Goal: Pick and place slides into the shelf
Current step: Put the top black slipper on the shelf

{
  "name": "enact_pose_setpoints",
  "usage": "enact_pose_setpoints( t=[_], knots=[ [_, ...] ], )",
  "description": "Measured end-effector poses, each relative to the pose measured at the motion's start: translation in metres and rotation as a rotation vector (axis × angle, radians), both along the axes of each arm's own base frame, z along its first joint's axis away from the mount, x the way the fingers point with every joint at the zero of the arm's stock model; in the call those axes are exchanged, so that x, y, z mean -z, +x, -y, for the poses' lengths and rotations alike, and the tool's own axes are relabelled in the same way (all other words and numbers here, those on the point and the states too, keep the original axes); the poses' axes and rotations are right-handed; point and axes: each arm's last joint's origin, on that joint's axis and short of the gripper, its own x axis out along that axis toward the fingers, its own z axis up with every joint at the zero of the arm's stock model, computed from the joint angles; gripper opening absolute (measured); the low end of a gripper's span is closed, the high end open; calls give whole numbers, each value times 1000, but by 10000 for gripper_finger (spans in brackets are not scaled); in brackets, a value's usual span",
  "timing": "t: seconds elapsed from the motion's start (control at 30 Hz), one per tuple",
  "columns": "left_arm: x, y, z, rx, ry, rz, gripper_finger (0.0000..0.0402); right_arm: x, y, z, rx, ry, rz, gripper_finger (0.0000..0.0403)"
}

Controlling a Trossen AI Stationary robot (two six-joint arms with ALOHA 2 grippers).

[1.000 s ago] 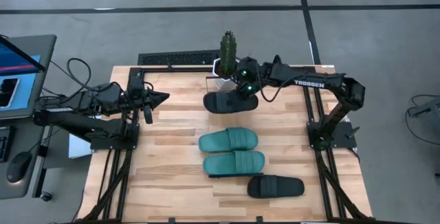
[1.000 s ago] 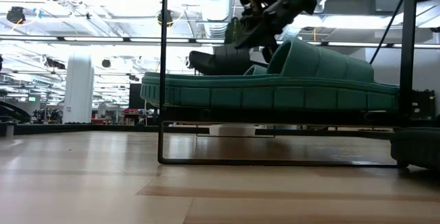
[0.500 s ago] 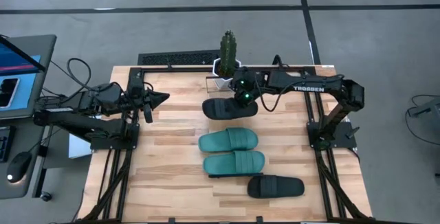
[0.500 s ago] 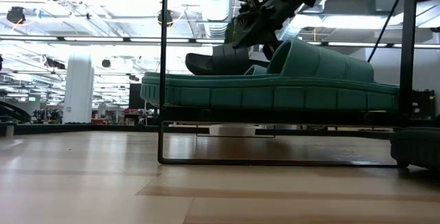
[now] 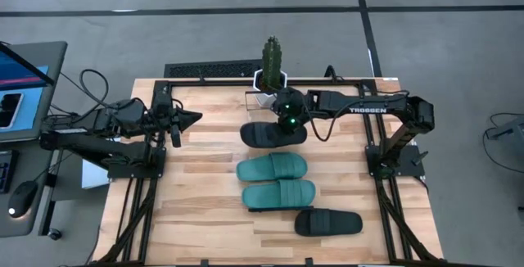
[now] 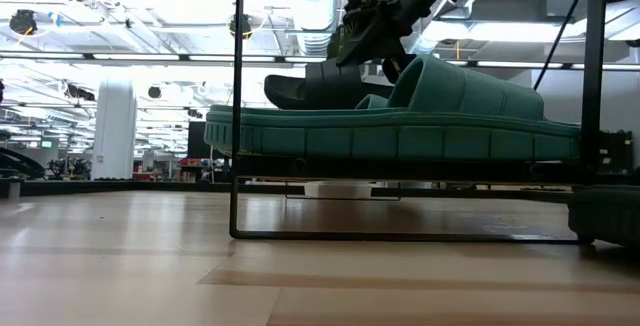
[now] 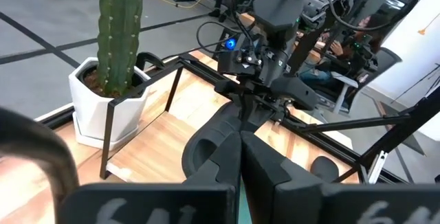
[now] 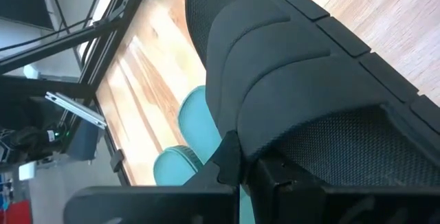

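My right gripper is shut on a black slide, which it carries over the far middle of the table. The same slide shows behind and above a teal slide. That teal slide lies sole-down on the shelf's plank, between the black wire frame posts. In the high view two teal slides lie side by side. A second black slide lies nearer the front edge. My left gripper waits shut at the table's left, pointing right. My right gripper pinches the black slide's wide ribbed strap between its two fingers, at the strap's edge. It comes slanting down from above on the table's right side. The slide hangs below the fingers, toe end toward the table's left, lifted clear.
A cactus in a white pot stands at the far middle, just beyond the carried slide, behind a thin wire frame. Bare wood lies left of the slides. A laptop sits off the table's left.
My right gripper has swung toward the table's near edge, away from the cactus pot, carrying the black slide with it. The slide has stayed lifted clear and now hangs closer to the teal slides.
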Motion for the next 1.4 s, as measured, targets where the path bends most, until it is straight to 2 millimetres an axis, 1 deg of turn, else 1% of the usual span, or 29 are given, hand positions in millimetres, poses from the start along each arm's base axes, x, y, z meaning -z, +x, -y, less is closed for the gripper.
enact_pose_setpoints(
  t=[0.17,0.23,0.33,0.5,0.87,1.4],
  knots=[
    [0,0,0,0,0,0,0,0,0,2,18,-3,-3,0],
    [0,0,0,0,0,0,0,5,2,4,24,7,-13,0],
    [0,0,0,0,0,0,0,17,7,4,13,46,-51,0],
    [2,0,0,0,-9,-14,0,27,19,2,-14,85,-24,0],
    [2,-1,0,4,-15,-19,0,30,17,5,-18,112,-51,0],
    [2,0,0,4,-15,-19,0,30,15,14,-19,85,-38,0]
  ],
)
